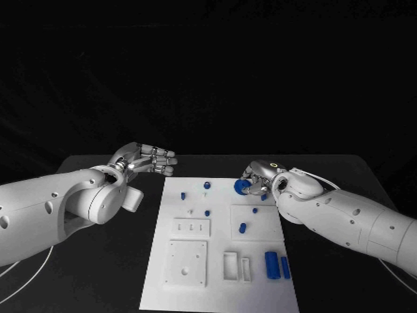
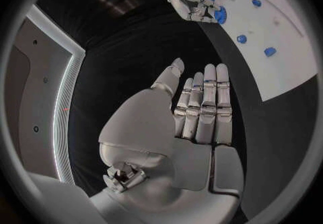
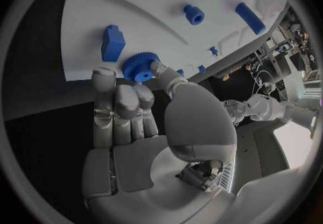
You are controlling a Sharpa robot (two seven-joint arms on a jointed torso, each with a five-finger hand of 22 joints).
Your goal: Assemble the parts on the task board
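Right hand (image 1: 257, 179) is pinching the blue gear (image 1: 240, 186) at its fingertips, over the task board's (image 1: 218, 287) far edge; left hand (image 1: 150, 160) is hanging flat-fingered, holding nothing, beside the board. Several blue parts (image 1: 272, 266) lying loose nearer the robot than the right hand, so plenty seems left

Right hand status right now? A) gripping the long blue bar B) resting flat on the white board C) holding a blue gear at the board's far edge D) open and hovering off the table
C: the right hand pinches the blue gear between fingertips, over the far edge of the task board.
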